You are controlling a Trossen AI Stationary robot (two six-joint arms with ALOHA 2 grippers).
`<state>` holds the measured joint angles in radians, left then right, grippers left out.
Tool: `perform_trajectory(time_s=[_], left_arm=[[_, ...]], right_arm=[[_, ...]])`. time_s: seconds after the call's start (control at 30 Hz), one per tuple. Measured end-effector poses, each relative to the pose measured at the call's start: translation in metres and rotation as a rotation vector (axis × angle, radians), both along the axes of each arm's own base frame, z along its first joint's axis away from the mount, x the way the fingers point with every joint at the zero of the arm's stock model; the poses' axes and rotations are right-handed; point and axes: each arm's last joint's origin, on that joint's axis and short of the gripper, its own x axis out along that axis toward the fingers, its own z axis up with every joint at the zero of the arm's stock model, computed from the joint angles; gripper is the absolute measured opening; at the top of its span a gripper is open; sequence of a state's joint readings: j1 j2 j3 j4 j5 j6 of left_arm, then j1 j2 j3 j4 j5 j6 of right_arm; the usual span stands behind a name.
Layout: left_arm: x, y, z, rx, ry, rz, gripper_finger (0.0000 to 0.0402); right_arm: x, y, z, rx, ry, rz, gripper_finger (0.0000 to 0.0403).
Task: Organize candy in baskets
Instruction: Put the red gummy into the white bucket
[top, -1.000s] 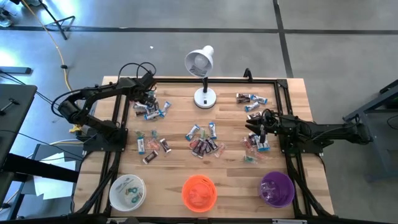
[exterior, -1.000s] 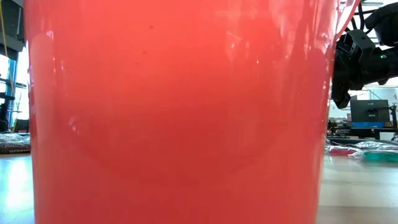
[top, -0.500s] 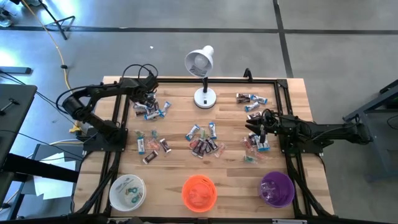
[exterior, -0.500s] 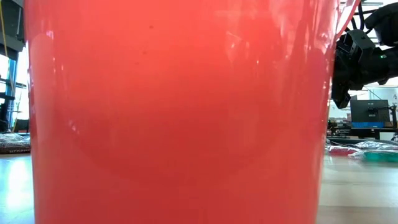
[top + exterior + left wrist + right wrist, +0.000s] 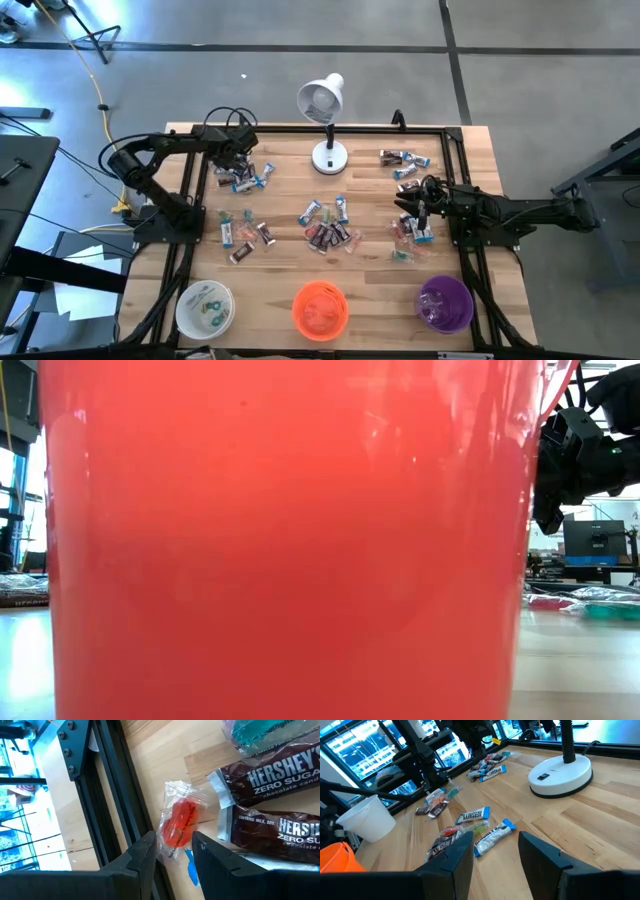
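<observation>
Between the left gripper's parted, empty fingers lies an orange sweet at ten o'clock on the tabletop. Right gripper, fingers parted and empty, hovers at three o'clock. Most candy lies loose; the white basket holds some, the orange basket and purple basket show almost none.

A pale wooden worktop edged by a black frame stands on a grey, glossy floor crossed by dark seams. A white desk lamp sits near the worktop's far edge. A yellow cable runs across the floor on the left, beside a dark table. At table height, a monitor shows in the room beyond, and blue-lit windows glow.
</observation>
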<state>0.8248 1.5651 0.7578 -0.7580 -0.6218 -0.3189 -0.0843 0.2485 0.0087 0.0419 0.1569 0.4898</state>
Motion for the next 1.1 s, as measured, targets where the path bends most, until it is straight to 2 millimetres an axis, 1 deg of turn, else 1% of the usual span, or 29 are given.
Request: perform_trajectory(time_s=[0.37, 0.7, 0.8, 0.97, 1.1], left_arm=[[0.002, 0.004, -0.011, -0.007, -0.006, 0.042, 0.0115], [0.002, 0.004, -0.012, 0.003, 0.007, 0.044, 0.0115], [0.004, 0.007, -0.008, 0.001, -0.017, 0.063, 0.0115], [0.006, 0.017, 0.003, -0.005, -0.107, 0.16, 0.0115], [0.006, 0.023, 0.008, -0.003, -0.156, 0.211, 0.0115]], right_arm=[[0.0, 0.0, 0.0, 0.0, 0.0, 0.0, 0.0152], [0.0, 0.0, 0.0, 0.0, 0.0, 0.0, 0.0152], [0.0, 0.0, 0.0, 0.0, 0.0, 0.0, 0.0152], [0.0, 0.0, 0.0, 0.0, 0.0, 0.0, 0.0152], [0.0, 0.0, 0.0, 0.0, 0.0, 0.0, 0.0152]])
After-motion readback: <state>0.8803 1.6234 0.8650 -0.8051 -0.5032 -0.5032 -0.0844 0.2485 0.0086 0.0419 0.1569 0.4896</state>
